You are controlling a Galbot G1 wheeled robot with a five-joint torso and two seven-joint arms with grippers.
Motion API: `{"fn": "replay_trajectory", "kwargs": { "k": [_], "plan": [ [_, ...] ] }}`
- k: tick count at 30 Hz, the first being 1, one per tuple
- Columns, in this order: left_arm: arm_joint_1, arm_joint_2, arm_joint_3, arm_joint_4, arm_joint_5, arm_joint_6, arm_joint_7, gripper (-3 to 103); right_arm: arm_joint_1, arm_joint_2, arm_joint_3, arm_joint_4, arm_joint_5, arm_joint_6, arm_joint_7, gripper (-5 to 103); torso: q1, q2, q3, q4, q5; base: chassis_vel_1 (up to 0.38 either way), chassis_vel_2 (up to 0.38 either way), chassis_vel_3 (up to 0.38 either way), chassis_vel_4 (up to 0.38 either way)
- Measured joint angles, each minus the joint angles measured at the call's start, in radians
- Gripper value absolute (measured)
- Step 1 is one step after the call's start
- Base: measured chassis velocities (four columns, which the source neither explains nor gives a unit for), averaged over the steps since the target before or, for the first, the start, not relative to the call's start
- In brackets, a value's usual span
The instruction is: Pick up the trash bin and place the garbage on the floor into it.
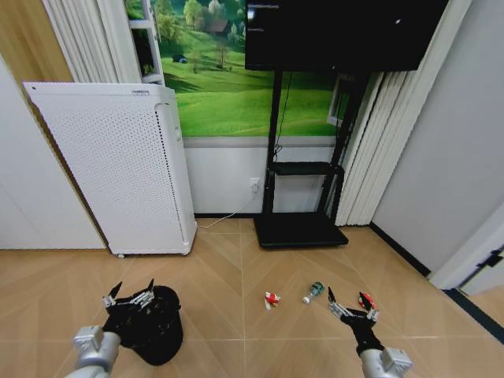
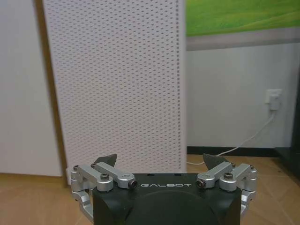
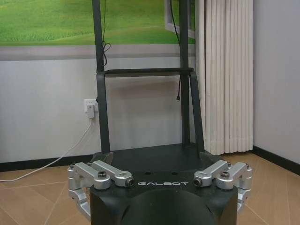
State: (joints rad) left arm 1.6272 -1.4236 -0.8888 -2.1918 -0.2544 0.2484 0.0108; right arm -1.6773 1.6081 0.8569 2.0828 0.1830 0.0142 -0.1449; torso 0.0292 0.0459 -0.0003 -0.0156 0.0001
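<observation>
wall mural [image 1: 228,71]: green meadow print on the back wall, behind everything else.
screen [image 1: 342,31]: dark, mounted on a black stand [image 1: 299,173] whose base plate sits on the floor at the wall.
white unit [image 1: 118,165]: tall perforated cabinet, left of the stand, on the wood floor [image 1: 236,268]; its cable runs to a wall socket [image 1: 254,185].
bin [image 1: 161,335]: black, round, on the floor in front of the white unit, lower left of head view; inside can't be made out.
left gripper [image 1: 131,297]: over the bin's near-left rim, fingers spread wide, nothing between them. Contact with the rim can't be told. "GALBOT" printed on the body in left wrist view [image 2: 159,164].
right gripper [image 1: 353,309]: low on the right, fingers spread, holding nothing; same "GALBOT" marking [image 3: 159,161].
bottle [image 1: 313,292]: small, greenish, lying on the floor, between the wrapper and the right gripper.
wrapper [image 1: 272,299]: red-and-white, crumpled, on the floor right of the bin, well apart from it.
red scrap [image 1: 365,300]: on the floor just beside the right gripper's fingertips.
</observation>
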Motion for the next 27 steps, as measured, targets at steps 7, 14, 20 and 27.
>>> {"fn": "replay_trajectory", "kwargs": {
  "k": [7, 14, 20, 27],
  "plan": [
    [0.037, -0.017, -0.016, -0.082, -0.048, 0.124, -0.197, 100, 0.001, 0.0, 0.0, -0.027, -0.002, 0.008, 0.0, 100, 0.0, 0.003, 0.0, 0.0001, 0.0001, 0.0, 0.0, 0.0, 0.0],
    [0.049, -0.006, -0.081, -0.004, -0.093, 0.131, -0.12, 100, 0.009, 0.0, 0.005, -0.053, -0.005, 0.016, 0.001, 100, 0.001, 0.005, 0.0, 0.0001, -0.0001, 0.0, 0.0, 0.0, 0.0],
    [0.031, 0.024, -0.113, 0.131, -0.126, 0.115, -0.044, 100, 0.032, 0.0, -0.01, -0.092, -0.021, 0.013, 0.001, 100, 0.001, 0.006, 0.0, 0.0, -0.0003, 0.0, 0.0, 0.0, 0.0],
    [-0.009, 0.026, -0.081, 0.236, -0.124, 0.122, -0.019, 100, 0.045, 0.0, -0.015, -0.13, -0.03, 0.014, 0.001, 100, 0.002, 0.007, 0.0, -0.0001, -0.0001, 0.0, 0.0, 0.0, 0.0]
  ]
}}
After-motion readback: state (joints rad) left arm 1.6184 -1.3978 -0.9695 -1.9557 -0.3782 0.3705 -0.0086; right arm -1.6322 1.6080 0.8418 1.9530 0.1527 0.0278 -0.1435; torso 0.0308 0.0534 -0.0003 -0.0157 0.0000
